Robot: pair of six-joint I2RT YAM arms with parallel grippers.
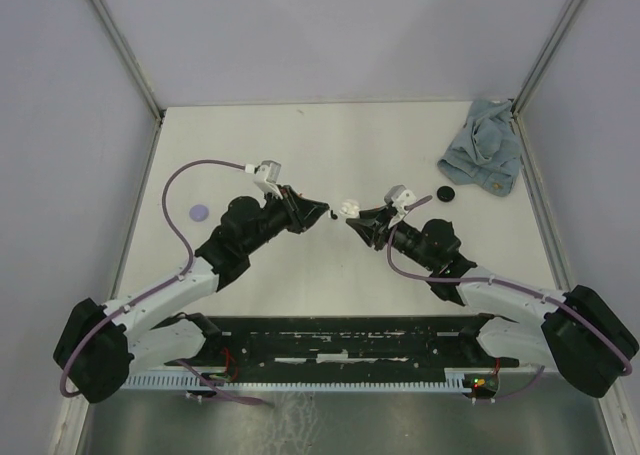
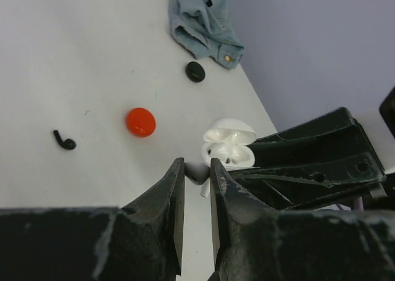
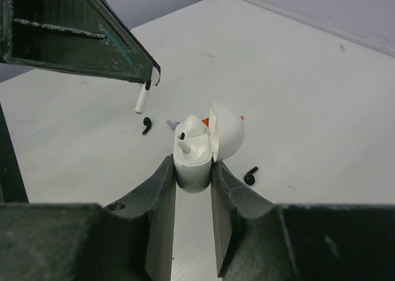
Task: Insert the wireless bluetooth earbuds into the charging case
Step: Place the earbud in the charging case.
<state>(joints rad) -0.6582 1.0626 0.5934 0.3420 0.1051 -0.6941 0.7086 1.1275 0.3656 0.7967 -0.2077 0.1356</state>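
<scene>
My right gripper (image 3: 192,162) is shut on the body of the white charging case (image 3: 192,170), holding it above the table with its domed lid (image 3: 226,133) swung open. A white earbud (image 3: 187,146) sits in one of its wells. Just left of the case (image 2: 228,146), my left gripper (image 2: 197,165) is shut on another white earbud (image 2: 197,170), stem hanging down (image 3: 141,100). In the top view the two grippers, left (image 1: 322,215) and right (image 1: 353,219), meet tip to tip at mid-table. Loose black earbuds (image 3: 146,125) (image 3: 250,176) and a lilac one (image 3: 171,125) lie on the table below.
A red disc (image 2: 141,121) and a black disc (image 2: 195,71) lie on the white table beyond the case; a lilac disc (image 1: 199,212) lies far left. A crumpled blue cloth (image 1: 485,155) sits in the back right corner. Walls enclose the table.
</scene>
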